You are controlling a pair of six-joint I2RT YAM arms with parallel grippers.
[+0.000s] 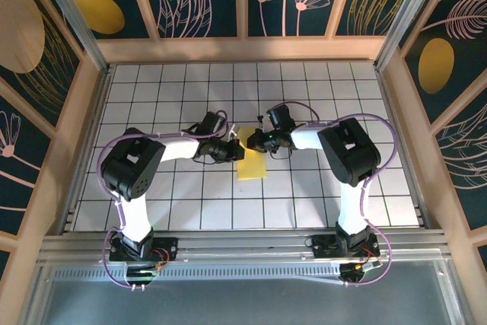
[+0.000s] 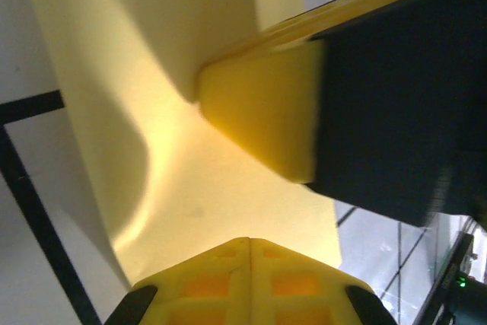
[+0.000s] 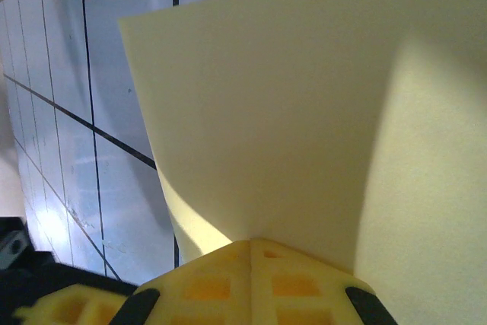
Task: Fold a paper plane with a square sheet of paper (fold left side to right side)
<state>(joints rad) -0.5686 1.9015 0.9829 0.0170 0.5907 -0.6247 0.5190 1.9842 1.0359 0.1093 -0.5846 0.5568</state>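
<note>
yellow smooth sheet (image 1: 253,166) curled; left tool (image 1: 235,147), right tool (image 1: 250,141) closed, apparently pinching it.

I read no text, label, brand, number or sign in any view. The square sheet of paper (image 1: 252,164) is unmarked; the desk (image 1: 304,203) bears plain grid lines.

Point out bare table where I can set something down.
Free: the back rows of the table, between the far wall and the arms; the front strip between the left arm's base and the right arm's base. Crowded: the centre, where the left end effector and right end effector meet at the yellow sheet of paper.
</note>
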